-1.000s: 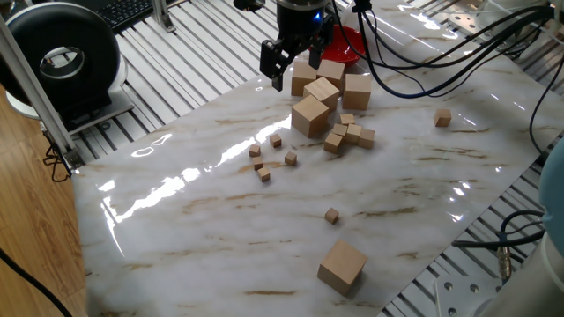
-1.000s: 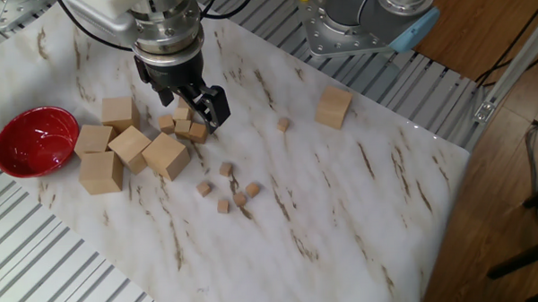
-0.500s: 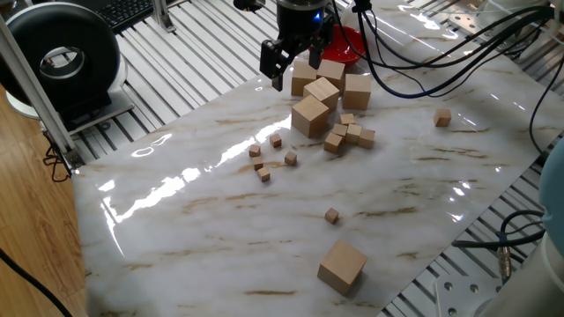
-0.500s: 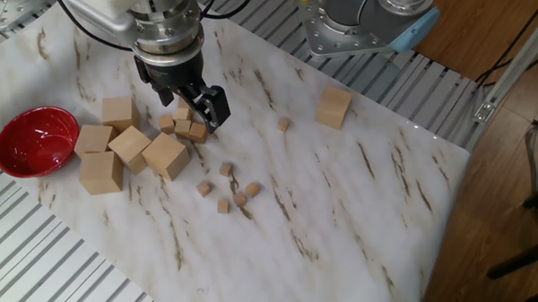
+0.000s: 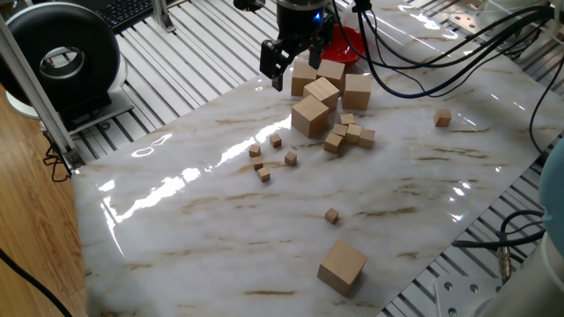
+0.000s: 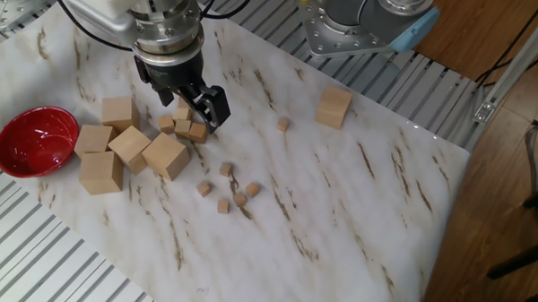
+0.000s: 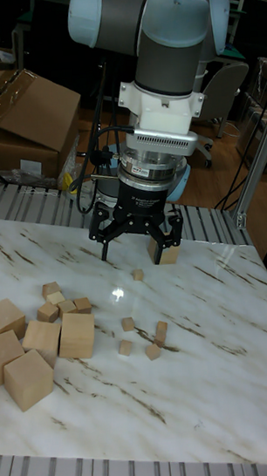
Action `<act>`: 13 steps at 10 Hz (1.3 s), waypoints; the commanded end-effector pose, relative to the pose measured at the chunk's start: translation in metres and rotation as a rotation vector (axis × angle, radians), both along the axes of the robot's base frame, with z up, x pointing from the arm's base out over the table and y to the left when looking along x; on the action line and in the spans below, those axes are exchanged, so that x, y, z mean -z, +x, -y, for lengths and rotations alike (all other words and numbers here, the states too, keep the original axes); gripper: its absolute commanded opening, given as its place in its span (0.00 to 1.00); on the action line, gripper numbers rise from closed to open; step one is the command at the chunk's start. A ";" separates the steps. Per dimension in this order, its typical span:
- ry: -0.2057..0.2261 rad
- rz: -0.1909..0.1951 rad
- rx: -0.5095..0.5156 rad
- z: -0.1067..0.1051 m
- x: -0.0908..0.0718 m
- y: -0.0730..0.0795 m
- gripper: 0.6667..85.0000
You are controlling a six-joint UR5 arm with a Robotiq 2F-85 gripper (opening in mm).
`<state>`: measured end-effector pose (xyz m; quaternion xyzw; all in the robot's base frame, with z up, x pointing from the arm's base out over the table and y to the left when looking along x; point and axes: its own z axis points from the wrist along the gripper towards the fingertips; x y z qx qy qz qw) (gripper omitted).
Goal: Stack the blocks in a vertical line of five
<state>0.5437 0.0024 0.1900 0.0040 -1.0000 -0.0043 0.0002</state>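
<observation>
Six tiny blocks (image 6: pixel 226 169) lie singly on the tabletop (image 6: pixel 360 193), none stacked: five in a loose cluster and one (image 6: pixel 284 124) apart, nearer the lone large cube (image 6: pixel 334 107). There are six large cubes in all, and six medium cubes (image 5: pixel 353 132), five bunched together and one (image 5: pixel 442 116) off alone. The tall fixed view shows the gripper (image 7: pixel 132 249) most plainly, its jaws spread wide and holding nothing, while the red bowl (image 6: pixel 34 141), whole in the other fixed view, is half hidden behind the arm (image 5: pixel 304 18) in one fixed view.
</observation>
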 end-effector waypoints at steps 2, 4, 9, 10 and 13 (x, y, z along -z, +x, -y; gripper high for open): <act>0.114 0.042 0.393 -0.029 0.005 0.012 0.00; 0.146 0.046 0.406 -0.033 0.006 0.012 0.00; 0.118 0.031 0.435 -0.037 0.005 0.014 0.00; 0.116 0.031 0.434 -0.036 0.005 0.014 0.00; 0.117 0.029 0.437 -0.037 0.006 0.014 0.00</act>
